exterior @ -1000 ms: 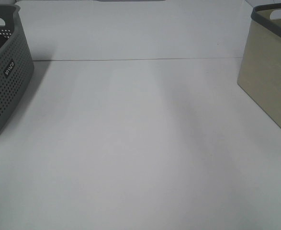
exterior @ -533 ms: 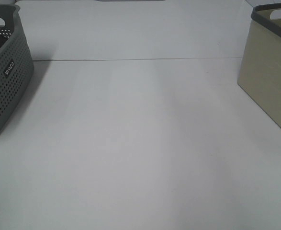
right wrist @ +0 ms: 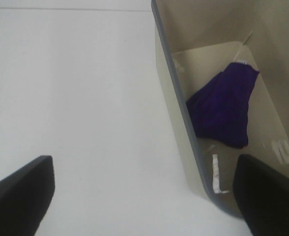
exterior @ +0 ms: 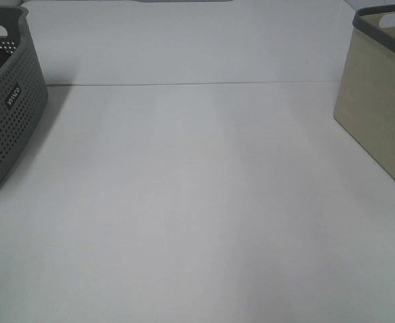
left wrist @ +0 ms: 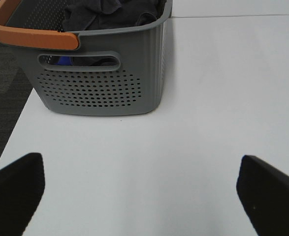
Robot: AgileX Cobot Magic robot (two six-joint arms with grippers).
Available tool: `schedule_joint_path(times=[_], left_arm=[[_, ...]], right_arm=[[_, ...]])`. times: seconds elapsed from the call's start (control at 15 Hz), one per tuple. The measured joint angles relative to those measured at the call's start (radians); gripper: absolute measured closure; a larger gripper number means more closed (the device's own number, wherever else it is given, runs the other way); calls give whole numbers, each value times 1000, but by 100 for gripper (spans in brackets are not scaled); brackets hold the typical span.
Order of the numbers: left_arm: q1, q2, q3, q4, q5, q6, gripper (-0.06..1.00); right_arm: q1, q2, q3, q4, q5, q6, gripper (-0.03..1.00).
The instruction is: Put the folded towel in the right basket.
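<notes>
A purple folded towel (right wrist: pixel 225 107) lies on the bottom of the beige right basket (right wrist: pixel 179 98), seen in the right wrist view. My right gripper (right wrist: pixel 144 194) is open and empty, above the table beside the basket's rim. The same basket (exterior: pixel 379 128) stands at the right edge of the exterior view; its inside is hidden there. My left gripper (left wrist: pixel 142 194) is open and empty over the bare table, short of the grey perforated basket (left wrist: pixel 102 88). Neither gripper shows in the exterior view.
The grey basket (exterior: pixel 5 114) at the table's left edge holds dark crumpled clothes (left wrist: pixel 110 12) and has an orange handle (left wrist: pixel 26 34). The white table (exterior: pixel 197 202) has a seam line across the back. Dark floor lies beyond the table's left edge (left wrist: pixel 6 73).
</notes>
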Motion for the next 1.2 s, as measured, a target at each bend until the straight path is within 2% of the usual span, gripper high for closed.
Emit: schedule_joint_path(times=[0.2,0.4,0.47,0.73,1.0,1.2], left_arm=[[0,0,0,0,0,0,-5],[0,0,0,0,0,0,-5],[0,0,0,0,0,0,-5],[0,0,0,0,0,0,-5],[0,0,0,0,0,0,-5],[0,0,0,0,0,0,-5]], right_arm=[[0,-387,413,-3,-64,1,2],[0,-773,753,-18,-102,2,2],[0,-873,822,-18,-106,2,2],[0,-1155,956,-17,-104,1,2],[0,-1184,982,-30,-53,-8,2],[0,-1184,983,-30,-53,-8,2]])
